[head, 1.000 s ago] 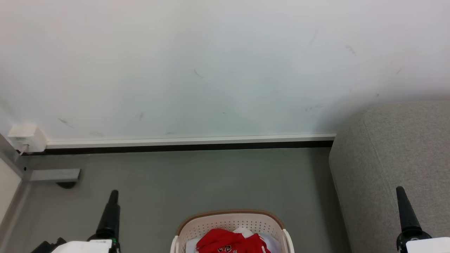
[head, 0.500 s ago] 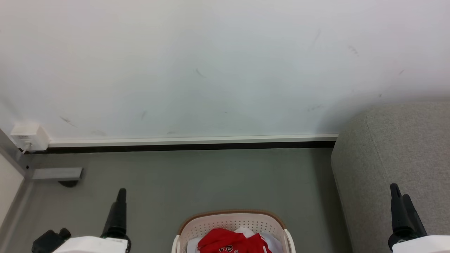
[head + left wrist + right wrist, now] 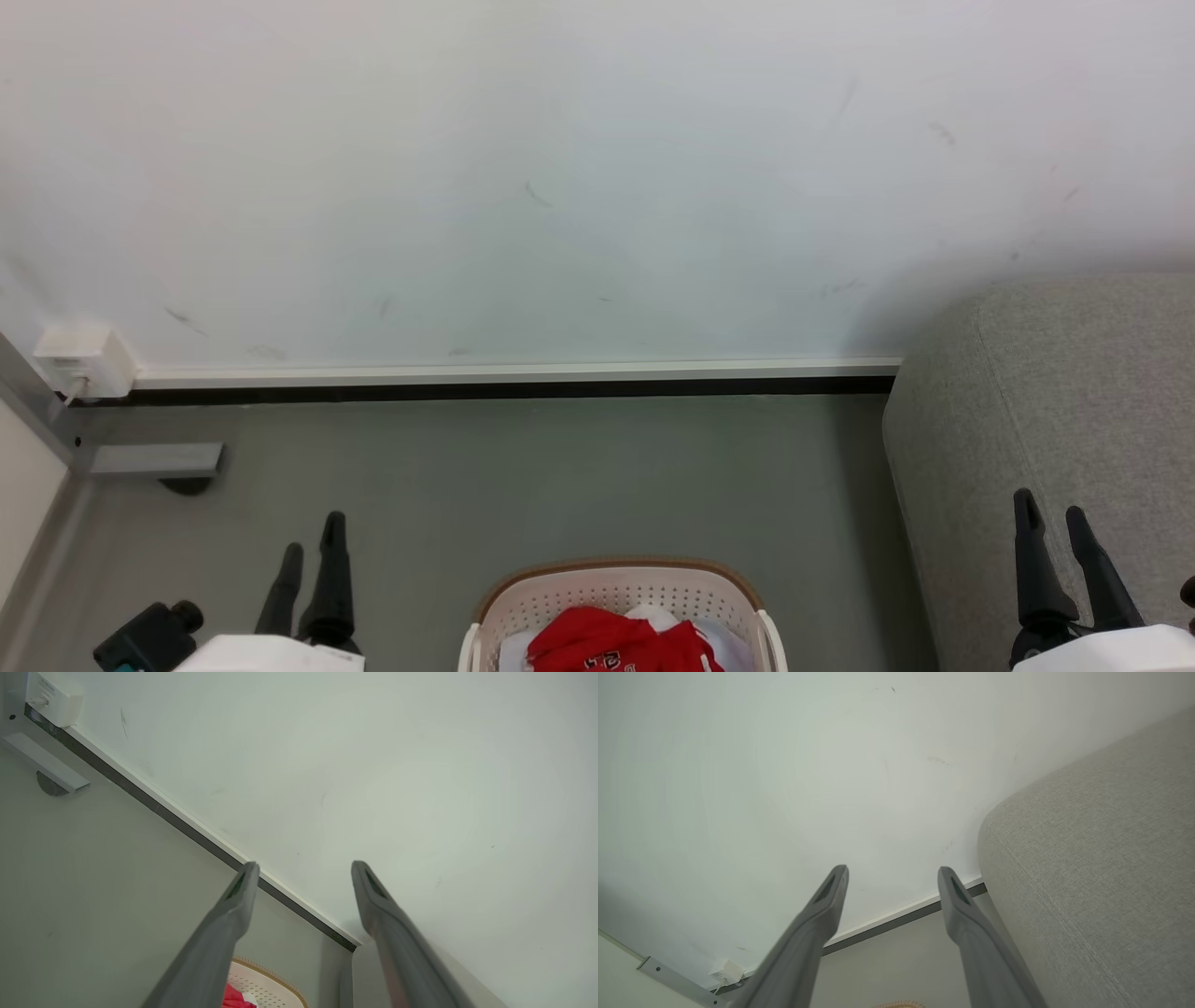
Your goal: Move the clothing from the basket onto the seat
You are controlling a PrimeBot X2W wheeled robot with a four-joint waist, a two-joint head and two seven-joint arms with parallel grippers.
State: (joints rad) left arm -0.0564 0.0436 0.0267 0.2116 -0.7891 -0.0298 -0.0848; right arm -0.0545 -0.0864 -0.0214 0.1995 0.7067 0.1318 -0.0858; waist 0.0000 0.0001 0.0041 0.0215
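Observation:
The cream perforated basket with a brown rim stands on the grey floor at the bottom middle of the head view, cut off by the frame edge. Red clothing with white patches lies bunched inside it. The grey woven seat rises at the right. My left gripper is open at the lower left, left of the basket, holding nothing. My right gripper is open at the lower right, in front of the seat's side. In the left wrist view the basket and clothing peek between the open fingers.
A white wall with a white and black skirting strip closes the far side. A white socket box and a grey metal bracket sit at the far left. Bare grey floor lies between basket and wall.
Both grippers have turned, so each now shows two separate fingers instead of one. The left one and the right one have stayed nearly in place. The view shifted slightly.

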